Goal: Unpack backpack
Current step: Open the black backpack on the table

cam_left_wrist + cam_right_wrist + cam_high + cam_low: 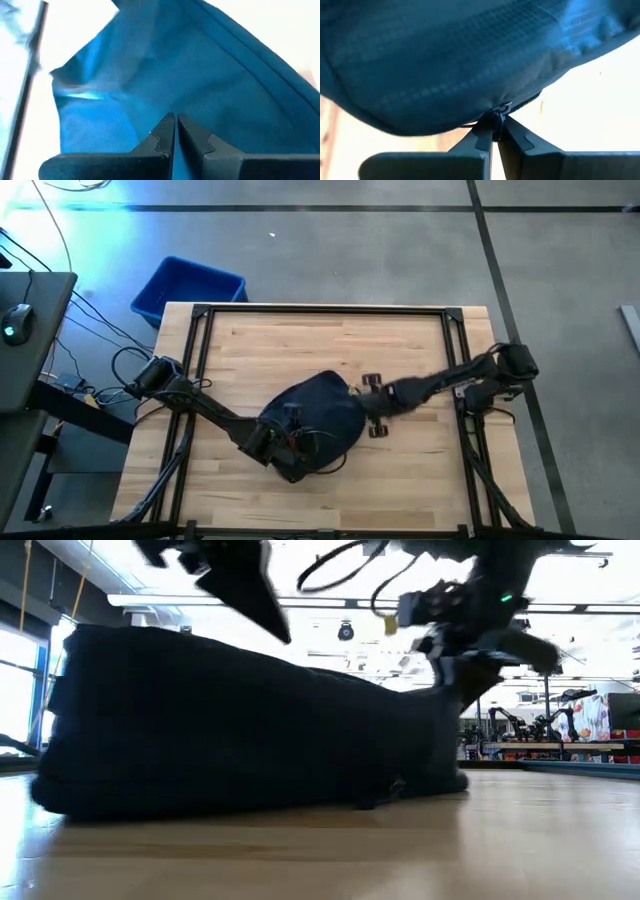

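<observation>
Fingers of right gripper (494, 131) pinched on zipper pull (503, 108) of backpack (315, 420); left gripper (175, 131) fingers closed on nothing, above fabric

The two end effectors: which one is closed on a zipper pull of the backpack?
The right end effector, at the backpack's right edge, pinches a small metal zipper pull. The left end effector is closed on nothing, above plain fabric, no pull visible.

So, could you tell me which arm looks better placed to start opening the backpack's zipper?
Probably the right. The right gripper has its fingers shut on the zipper pull at the backpack edge. The left gripper is shut on nothing, above the fabric.
</observation>
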